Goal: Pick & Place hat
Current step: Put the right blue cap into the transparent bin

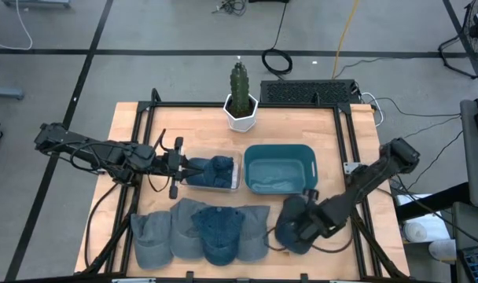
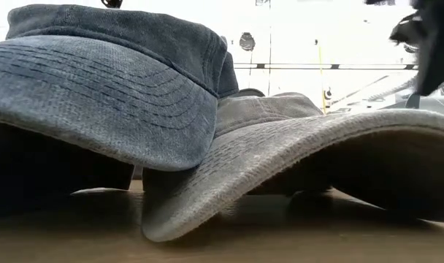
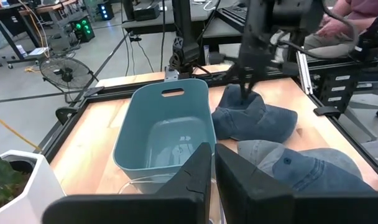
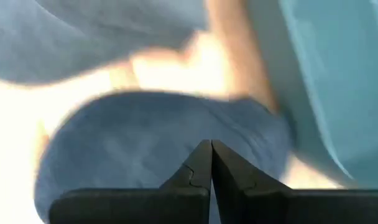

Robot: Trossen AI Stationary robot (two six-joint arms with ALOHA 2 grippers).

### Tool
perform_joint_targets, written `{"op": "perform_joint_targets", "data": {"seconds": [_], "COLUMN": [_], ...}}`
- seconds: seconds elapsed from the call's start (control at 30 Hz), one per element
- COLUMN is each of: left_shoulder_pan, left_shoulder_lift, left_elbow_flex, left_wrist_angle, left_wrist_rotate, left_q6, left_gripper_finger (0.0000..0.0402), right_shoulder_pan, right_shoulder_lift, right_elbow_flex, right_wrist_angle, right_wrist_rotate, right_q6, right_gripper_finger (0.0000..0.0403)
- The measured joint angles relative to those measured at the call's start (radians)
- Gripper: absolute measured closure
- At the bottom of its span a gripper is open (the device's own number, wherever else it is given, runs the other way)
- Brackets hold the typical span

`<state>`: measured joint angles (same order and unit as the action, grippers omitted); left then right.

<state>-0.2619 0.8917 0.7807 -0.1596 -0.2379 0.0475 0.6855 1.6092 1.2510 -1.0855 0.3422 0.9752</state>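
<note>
Above the dark blue hat (image 1: 290,228) beside the teal bin (image 1: 280,167), my right gripper (image 1: 295,226) has narrow jaws; I judge an opening next. My left gripper (image 1: 193,168) waits closed, opposite.

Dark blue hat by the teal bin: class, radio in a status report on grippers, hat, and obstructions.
Right gripper shut, empty, above dark blue hat, beside teal bin. Left gripper shut over clear tray holding a hat. Row of hats close alongside.

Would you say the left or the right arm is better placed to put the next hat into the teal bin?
Right: its gripper is above the dark blue hat just below the teal bin; the left gripper is at the clear container.
</note>
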Motion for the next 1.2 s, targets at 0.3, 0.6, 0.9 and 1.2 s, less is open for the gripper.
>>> {"op": "perform_joint_targets", "data": {"seconds": [0.3,0.6,0.9,1.2], "left_shoulder_pan": [0.000,0.000,0.000,0.000], "left_shoulder_lift": [0.000,0.000,0.000,0.000], "left_elbow_flex": [0.000,0.000,0.000,0.000], "left_wrist_angle": [0.000,0.000,0.000,0.000], "left_wrist_rotate": [0.000,0.000,0.000,0.000], "left_q6": [0.000,0.000,0.000,0.000], "left_gripper_finger": [0.0371,0.0371,0.0371,0.0371], "right_shoulder_pan": [0.050,0.056,0.060,0.148], "right_shoulder_lift": [-0.004,-0.004,-0.058,-0.155], "right_elbow_flex": [-0.168,-0.288,-0.283,-0.282], "right_wrist_angle": [-0.202,0.087,0.569,0.828], "right_wrist_rotate": [-0.039,-0.419,-0.500,-0.478], "right_q6": [0.251,0.254,0.149,-0.049], "right_gripper_finger": [0.0403,0.0403,0.0403,0.0403]}}
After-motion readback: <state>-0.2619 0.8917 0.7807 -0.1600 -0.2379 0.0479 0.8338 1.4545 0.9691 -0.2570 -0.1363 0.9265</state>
